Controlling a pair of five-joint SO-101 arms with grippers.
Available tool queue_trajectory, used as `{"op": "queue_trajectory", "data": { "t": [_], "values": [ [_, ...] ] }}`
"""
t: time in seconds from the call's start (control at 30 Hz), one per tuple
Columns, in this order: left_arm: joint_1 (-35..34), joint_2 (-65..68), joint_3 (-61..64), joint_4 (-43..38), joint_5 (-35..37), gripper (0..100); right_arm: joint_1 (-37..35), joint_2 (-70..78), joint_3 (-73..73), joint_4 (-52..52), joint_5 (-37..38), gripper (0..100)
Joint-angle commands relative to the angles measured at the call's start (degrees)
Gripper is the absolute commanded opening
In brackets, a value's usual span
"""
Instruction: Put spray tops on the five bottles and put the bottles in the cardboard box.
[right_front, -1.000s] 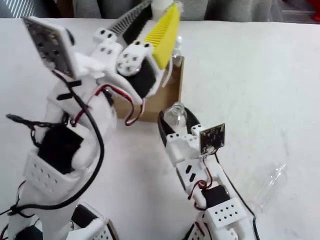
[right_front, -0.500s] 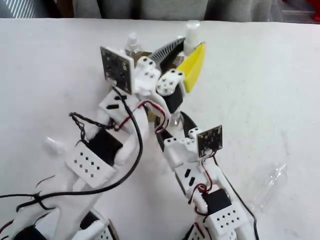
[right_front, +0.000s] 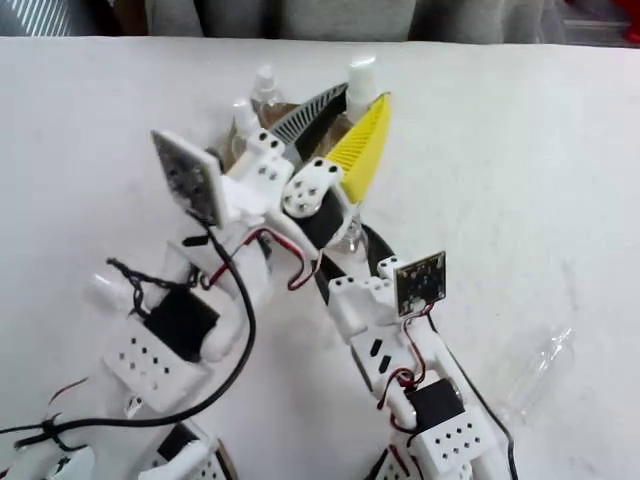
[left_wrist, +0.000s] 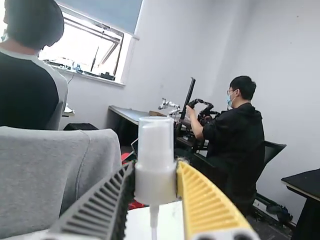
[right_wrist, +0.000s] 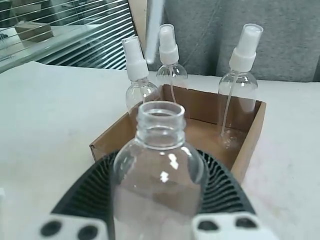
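**Spray top held above the box, open bottle held just before it**

In the high view, the left hand (right_front: 362, 92) sits at upper centre, over the cardboard box (right_front: 288, 110). Its grey and yellow fingers are closed on a white spray top (right_front: 361, 73). The left wrist view shows that grip close up: the spray top (left_wrist: 155, 160) stands upright, pinched in the left hand (left_wrist: 155, 175), with its thin tube hanging below.

The right wrist view shows the right hand (right_wrist: 157, 155) with its black fingers wrapped round an uncapped clear bottle (right_wrist: 158, 125), which stands upright. Beyond it is the cardboard box (right_wrist: 251, 134) with three capped bottles (right_wrist: 239, 85) upright in it. In the high view the right hand (right_front: 352, 245) is mostly in plain view, right of the left arm.

A further clear bottle (right_front: 535, 375) lies on its side at lower right on the white worktop (right_front: 520, 170).

Behind the left hand there is a room with a bright window (left_wrist: 85, 50), white walls and dark desks. Window blinds (right_wrist: 75, 35) and grey cloth stand behind the box.
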Motion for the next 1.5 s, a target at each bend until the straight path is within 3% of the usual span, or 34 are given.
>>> {"op": "queue_trajectory", "data": {
  "t": [0.0,0.67,1.0,1.47],
  "values": [
    [0.48,-4.09,-0.35,0.88,-0.26,2,-0.22,-0.57,0.35,0.13,-0.35,1.6],
    [-2.51,-4.09,11.6,-9.67,-0.18,2,-0.22,-0.84,0.35,0.57,-0.35,1.6],
    [-2.68,-4.53,20.13,-9.93,3.69,2,-0.22,-0.84,0.35,0.48,-0.35,1.6],
    [-2.95,-4.62,29.89,-9.93,3.43,2,-0.22,-0.4,0.35,0.57,-0.09,1.6]
  ]
}}
